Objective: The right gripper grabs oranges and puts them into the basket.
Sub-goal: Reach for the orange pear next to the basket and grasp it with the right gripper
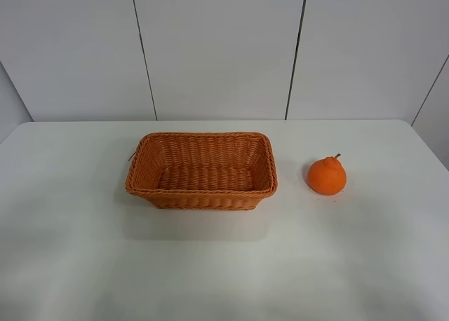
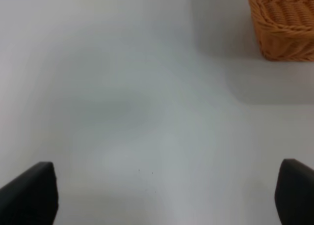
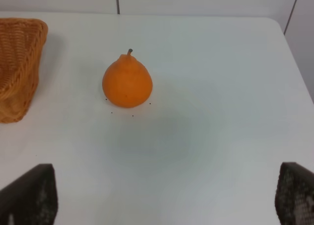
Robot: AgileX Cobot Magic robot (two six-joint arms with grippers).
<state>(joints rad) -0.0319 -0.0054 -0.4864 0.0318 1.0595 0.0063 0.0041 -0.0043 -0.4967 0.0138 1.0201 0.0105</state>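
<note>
Orange [image 1: 327,176] sitting on table [image 1: 224,272], right of basket [image 1: 203,198], not touching. We are seeing right gripper [image 3: 163,195] jaws spread wide, holding nothing; left gripper [image 2: 163,193] likewise.

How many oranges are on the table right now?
1. The orange sits on the white table, right of the basket in the high view, not touching it. The basket looks empty, so none seems hidden.

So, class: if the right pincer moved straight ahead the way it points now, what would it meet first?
Probably the orange, lying slightly off-centre ahead of the open right pincer; depth is hard to judge.
</note>
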